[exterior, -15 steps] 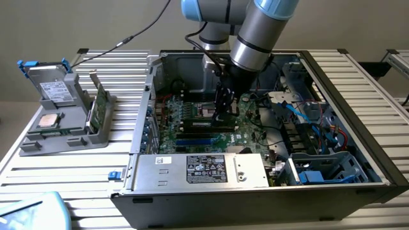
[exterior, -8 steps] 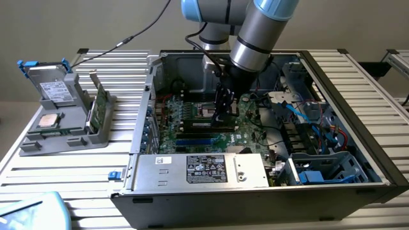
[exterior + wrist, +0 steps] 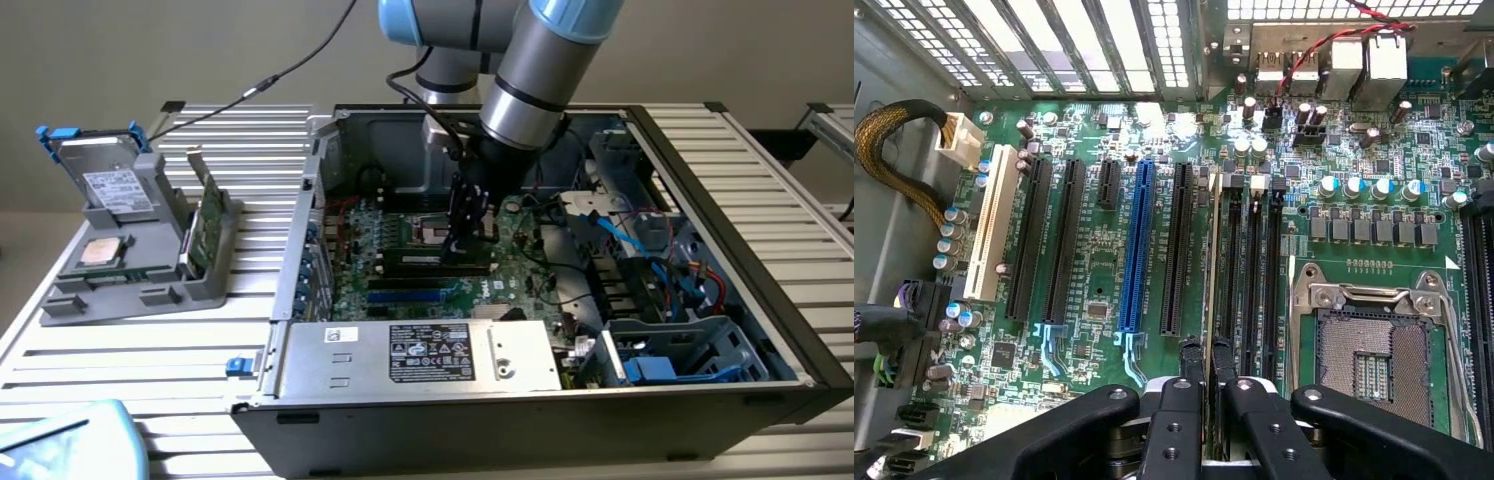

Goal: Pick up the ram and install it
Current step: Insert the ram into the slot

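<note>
Narrow passage: black two-fingered gripper (image 3: 1206, 352) clamps thin green ram stick (image 3: 1214, 250), flanked by long black expansion slot (image 3: 1176, 250) and upright black memory slots (image 3: 1254, 270). Silver-framed processor socket (image 3: 1369, 350) lies low, open above.

No wording can be read. The power supply (image 3: 523, 362) carries a black label (image 3: 430, 352) crowded with white print, perhaps certification marks, and a small white sticker (image 3: 343, 335), both illegible. The grey drive (image 3: 96, 152) bears a white label (image 3: 118, 190) with print too small to read. The ram (image 3: 1212, 280) shows edge-on, with no marking legible.
</note>
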You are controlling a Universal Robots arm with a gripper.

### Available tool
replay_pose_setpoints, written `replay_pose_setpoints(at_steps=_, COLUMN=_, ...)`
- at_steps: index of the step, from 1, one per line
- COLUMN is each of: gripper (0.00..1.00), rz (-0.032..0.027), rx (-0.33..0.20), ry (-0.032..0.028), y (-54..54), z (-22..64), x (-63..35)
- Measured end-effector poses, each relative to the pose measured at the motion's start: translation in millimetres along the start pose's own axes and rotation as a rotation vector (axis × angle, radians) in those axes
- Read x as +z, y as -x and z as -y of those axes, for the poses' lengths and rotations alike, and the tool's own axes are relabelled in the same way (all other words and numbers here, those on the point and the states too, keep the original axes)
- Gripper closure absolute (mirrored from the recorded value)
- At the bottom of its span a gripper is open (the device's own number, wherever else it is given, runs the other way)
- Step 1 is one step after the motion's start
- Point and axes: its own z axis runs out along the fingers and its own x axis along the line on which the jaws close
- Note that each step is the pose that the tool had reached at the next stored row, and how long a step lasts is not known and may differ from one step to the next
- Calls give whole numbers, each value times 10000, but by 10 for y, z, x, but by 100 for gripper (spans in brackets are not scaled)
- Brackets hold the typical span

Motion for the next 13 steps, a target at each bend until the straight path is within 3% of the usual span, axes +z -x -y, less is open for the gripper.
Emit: replay_pose_setpoints(at_steps=13, gripper=86, rz=31, rx=-9, ry=-2, y=21, z=10, x=25)
